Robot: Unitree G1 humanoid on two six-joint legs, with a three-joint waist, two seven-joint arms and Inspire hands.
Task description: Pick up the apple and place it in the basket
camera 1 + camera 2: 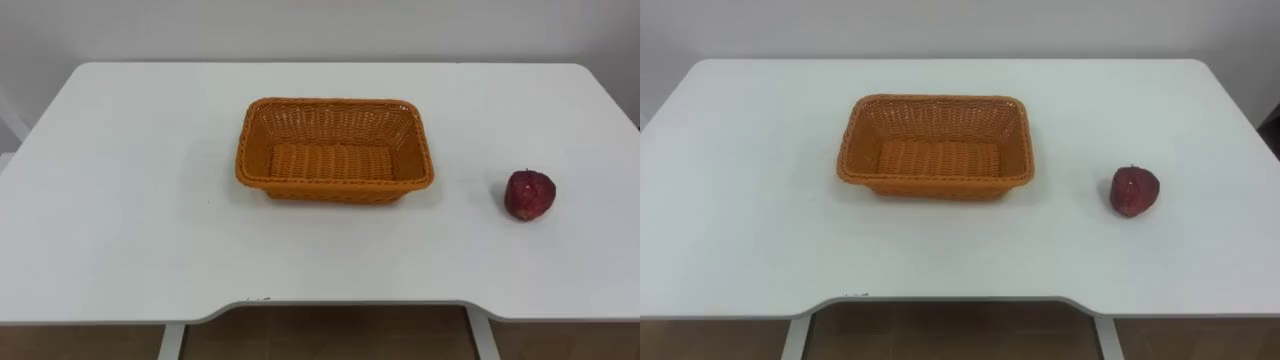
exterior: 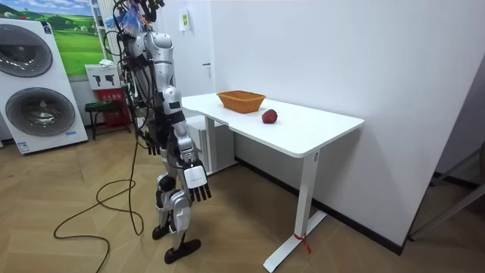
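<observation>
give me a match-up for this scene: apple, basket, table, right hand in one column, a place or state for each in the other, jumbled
Things:
1. apple
2. basket
3. table
4. right hand

Places or states:
A. white, with two things on it
B. hanging open at the robot's side
C. empty, mid-table
D. on the table, to the basket's right

Pairs: 1-D, 2-C, 3-A, 4-B
</observation>
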